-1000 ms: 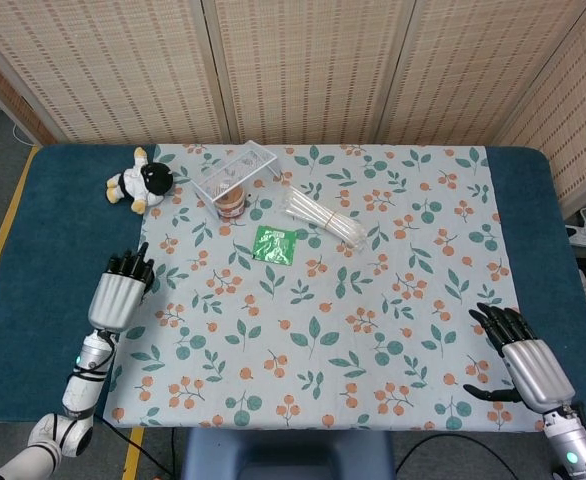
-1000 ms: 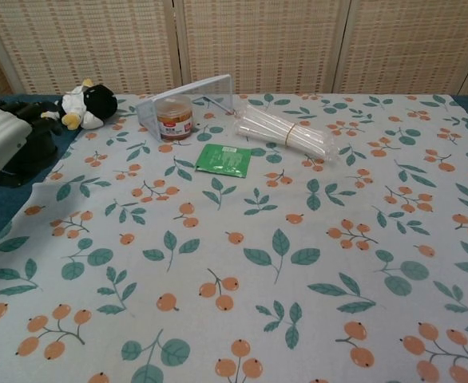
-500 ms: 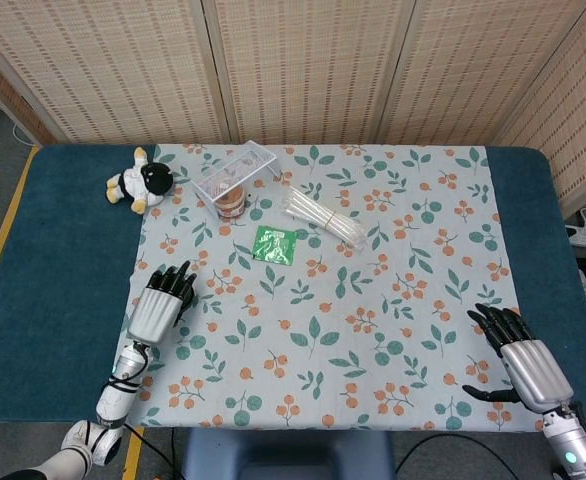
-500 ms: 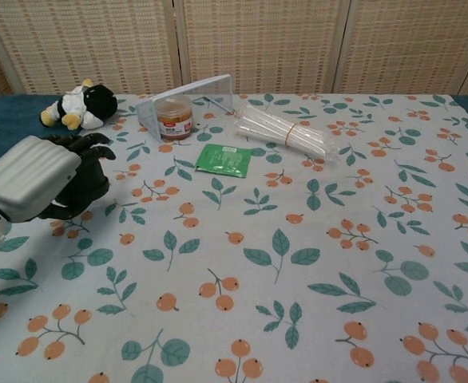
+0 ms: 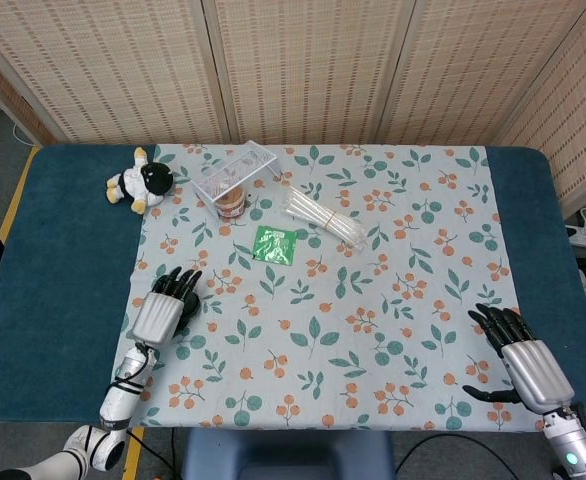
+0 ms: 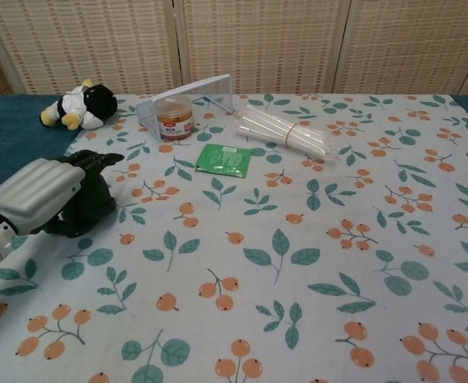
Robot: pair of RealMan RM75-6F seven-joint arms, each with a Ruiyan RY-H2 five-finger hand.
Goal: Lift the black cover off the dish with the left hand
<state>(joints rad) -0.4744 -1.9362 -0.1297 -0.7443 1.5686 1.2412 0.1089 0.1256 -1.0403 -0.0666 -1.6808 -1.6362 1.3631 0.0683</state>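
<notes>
Clear cover point(image 5: 234, 172) over jar sits well beyond L hand point(image 5: 166, 304), fingers apart, empty.

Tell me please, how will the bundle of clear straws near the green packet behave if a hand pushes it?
The bundle of clear straws looks thin and light, so it would probably slide easily on the cloth. Its round shape suggests that it may roll sideways. A band seems to bind its middle, so it would likely move as one piece.

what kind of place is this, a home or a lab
Probably a lab or test room set up as a tabletop: woven folding screens wall off the table, and odd props like a plush toy lie on a printed cloth.
</notes>
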